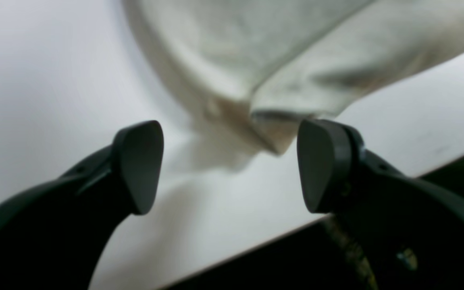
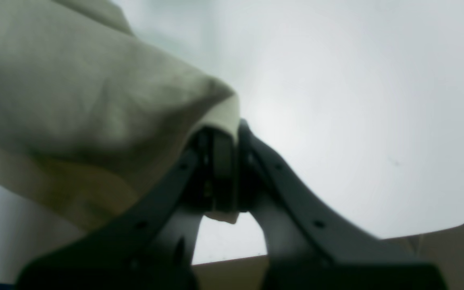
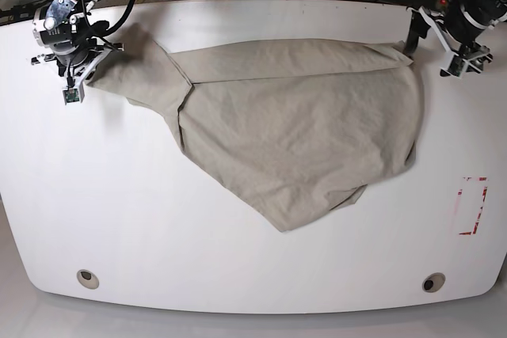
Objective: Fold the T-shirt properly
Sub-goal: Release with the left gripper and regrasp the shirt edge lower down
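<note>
Base view: wrinkly beige T-shirt [image 3: 301, 124] on smooth white table [image 3: 119, 219]

Left pincer [image 1: 229, 165]: standing with its jaws spread wide, gripping nothing, a corner of the T-shirt [image 3: 301, 124] lying just ahead.
Right pincer [image 2: 223, 169]: pinching a shirt corner between closed jaws.
Arms: reaching to opposite far corners.

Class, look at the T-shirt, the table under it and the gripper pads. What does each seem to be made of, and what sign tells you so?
T-shirt: thin woven or knit cloth, probably cotton, matte beige; it wrinkles and drapes in soft folds.
Table: smooth white board, likely laminate; faint sheen, a brownish core at its edge in the wrist views.
Left gripper pads: matte black, probably moulded plastic or rubber; blur leaves it open.
</note>
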`<control>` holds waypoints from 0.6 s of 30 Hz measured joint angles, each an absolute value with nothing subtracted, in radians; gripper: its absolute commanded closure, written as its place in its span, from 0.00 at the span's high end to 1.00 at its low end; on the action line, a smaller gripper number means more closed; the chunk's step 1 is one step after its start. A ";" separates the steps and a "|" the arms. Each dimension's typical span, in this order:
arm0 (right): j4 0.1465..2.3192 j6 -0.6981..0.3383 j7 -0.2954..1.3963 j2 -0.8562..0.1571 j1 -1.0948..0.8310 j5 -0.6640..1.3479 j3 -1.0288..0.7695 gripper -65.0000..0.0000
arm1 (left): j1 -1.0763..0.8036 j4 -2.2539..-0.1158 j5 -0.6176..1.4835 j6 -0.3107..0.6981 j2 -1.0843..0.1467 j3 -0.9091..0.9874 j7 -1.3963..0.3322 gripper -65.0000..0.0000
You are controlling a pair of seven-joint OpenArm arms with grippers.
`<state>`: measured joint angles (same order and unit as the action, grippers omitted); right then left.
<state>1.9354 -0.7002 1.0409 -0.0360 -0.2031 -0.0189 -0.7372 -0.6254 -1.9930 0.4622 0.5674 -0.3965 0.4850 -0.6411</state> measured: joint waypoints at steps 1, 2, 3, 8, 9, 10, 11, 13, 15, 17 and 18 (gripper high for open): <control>1.935 -0.700 1.041 -0.036 -0.202 -0.018 -0.736 0.00 | -0.588 -1.990 0.486 0.546 -0.398 0.486 -0.650 0.75; 1.935 -0.700 1.040 -0.036 -0.201 -0.018 -0.734 0.00 | -0.552 -1.990 0.495 0.530 -0.400 0.483 -0.664 0.75; 1.935 -0.700 1.041 -0.036 -0.200 -0.019 -0.733 0.00 | -0.509 -1.987 0.511 0.522 -0.398 0.481 -0.706 0.75; 1.935 -0.700 1.033 -0.033 -0.197 -0.017 -0.730 0.00 | -0.246 -1.940 0.516 0.401 -0.395 0.429 -0.894 0.75; 1.935 -0.700 1.034 -0.034 -0.192 -0.018 -0.731 0.00 | -0.196 -1.913 0.517 0.373 -0.393 0.416 -0.916 0.75; 1.935 -0.700 1.037 -0.035 -0.186 -0.020 -0.732 0.00 | -0.161 -1.884 0.525 0.360 -0.393 0.409 -0.933 0.75; 1.935 -0.700 1.041 -0.034 -0.184 -0.021 -0.732 0.00 | -0.130 -1.851 0.524 0.343 -0.394 0.398 -0.945 0.75; 1.935 -0.700 1.040 -0.030 -0.173 -0.018 -0.731 0.00 | -0.063 -1.771 0.512 0.309 -0.395 0.373 -0.951 0.75; 1.935 -0.700 1.035 -0.025 -0.169 -0.017 -0.730 0.00 | -0.013 -1.690 0.514 0.310 -0.394 0.354 -0.951 0.75; 1.935 -0.700 1.034 -0.022 -0.168 -0.015 -0.729 0.00 | 0.036 -1.620 0.517 0.310 -0.392 0.329 -0.952 0.75; 1.935 -0.700 1.032 -0.020 -0.170 -0.016 -0.729 0.00 | 0.061 -1.581 0.516 0.309 -0.393 0.312 -0.953 0.75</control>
